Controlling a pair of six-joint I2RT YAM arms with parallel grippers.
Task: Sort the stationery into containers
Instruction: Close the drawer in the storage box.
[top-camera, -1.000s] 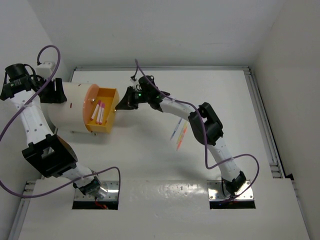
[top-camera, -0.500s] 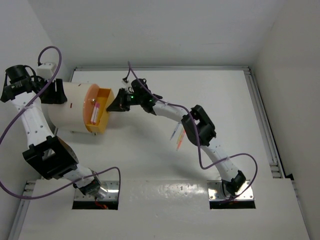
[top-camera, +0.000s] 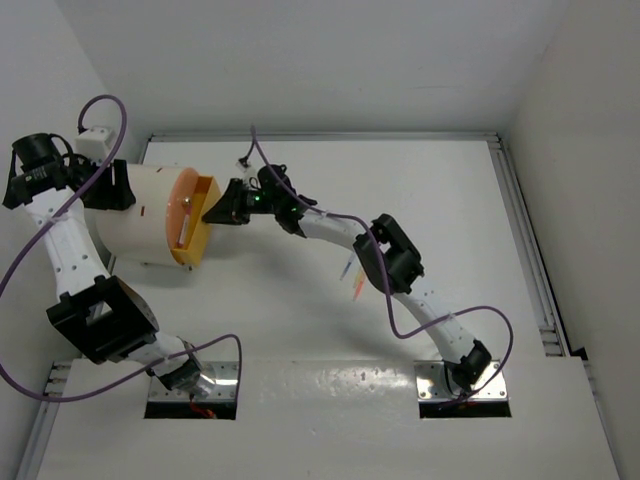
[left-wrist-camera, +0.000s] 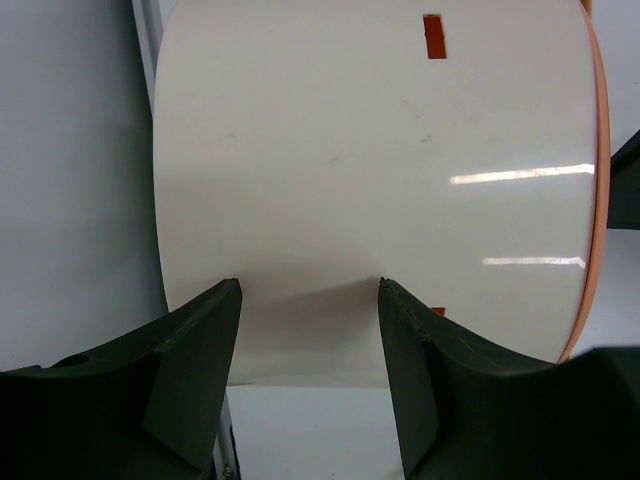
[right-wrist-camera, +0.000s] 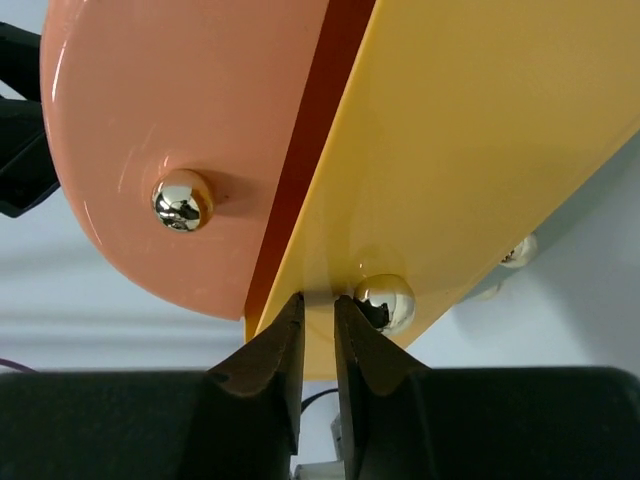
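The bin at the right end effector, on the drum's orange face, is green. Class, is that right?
Not quite. The bin is yellow, not green, as the right wrist view shows. It is at the right end effector, on the drum's orange face.

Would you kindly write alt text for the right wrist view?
The right gripper, jaws barely apart, points at a yellow bin's edge, beside a chrome knob. To the left is the orange face, bearing a second knob.
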